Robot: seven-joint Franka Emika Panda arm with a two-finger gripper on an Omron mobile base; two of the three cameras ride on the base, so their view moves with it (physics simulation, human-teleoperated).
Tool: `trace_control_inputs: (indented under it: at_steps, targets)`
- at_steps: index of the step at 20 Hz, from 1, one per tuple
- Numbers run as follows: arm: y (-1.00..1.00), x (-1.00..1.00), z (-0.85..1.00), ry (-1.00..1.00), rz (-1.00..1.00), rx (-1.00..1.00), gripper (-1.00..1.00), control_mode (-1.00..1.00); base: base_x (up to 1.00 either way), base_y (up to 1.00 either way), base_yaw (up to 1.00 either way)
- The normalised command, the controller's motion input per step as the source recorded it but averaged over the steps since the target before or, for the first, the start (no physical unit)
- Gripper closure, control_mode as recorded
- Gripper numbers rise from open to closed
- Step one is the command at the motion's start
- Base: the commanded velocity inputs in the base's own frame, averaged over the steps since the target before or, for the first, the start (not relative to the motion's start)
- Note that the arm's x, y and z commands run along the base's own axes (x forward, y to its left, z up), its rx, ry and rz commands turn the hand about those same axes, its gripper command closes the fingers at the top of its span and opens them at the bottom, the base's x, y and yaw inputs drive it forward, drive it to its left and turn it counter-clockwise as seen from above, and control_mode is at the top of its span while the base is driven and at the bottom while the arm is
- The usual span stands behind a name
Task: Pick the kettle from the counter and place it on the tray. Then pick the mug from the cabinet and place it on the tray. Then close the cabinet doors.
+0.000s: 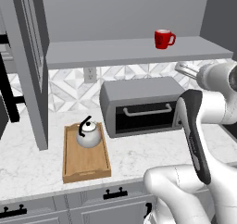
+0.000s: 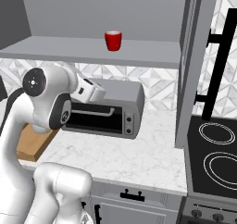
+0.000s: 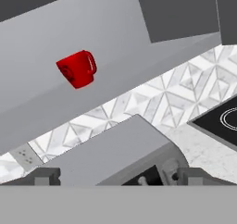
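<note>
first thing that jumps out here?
The red mug, alone on the grey cabinet shelf between open doors. Below it, the silver kettle already sits in the wooden tray on the marble counter, left of the toaster oven.

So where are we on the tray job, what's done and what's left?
Done: the kettle sits on the tray. In hand: nothing is held; the open gripper is above the toaster oven, its camera facing the mug on the cabinet shelf. Left: grasp the mug, set it on the tray, then shut the cabinet doors, which stand open.
</note>
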Motion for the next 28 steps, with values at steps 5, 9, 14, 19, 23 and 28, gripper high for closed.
trace_control_inputs:
  at_steps: [5,9,14,19,23,28]
  targets:
    - [-0.09,-0.03,0.5,-0.19,-0.02,0.0,-1.0,-1.0,0.0,0.0,0.0]
    - [-0.07,0.0,0.48,-0.14,0.0,-0.02,-1.0,-1.0,0.0,0.0,0.0]
    - [0.0,0.14,0.14,-0.04,0.01,-0.01,-1.0,-1.0,0.0,0.0,0.0]
    - [0.0,0.38,0.06,-0.02,0.09,-0.07,-1.0,-1.0,0.0,0.0,0.0]
    - [0.09,0.22,0.11,-0.06,0.0,-0.26,-1.0,-1.0,0.0,0.0,0.0]
    - [0.03,0.11,0.11,-0.02,0.0,-0.3,-1.0,-1.0,0.0,0.0,0.0]
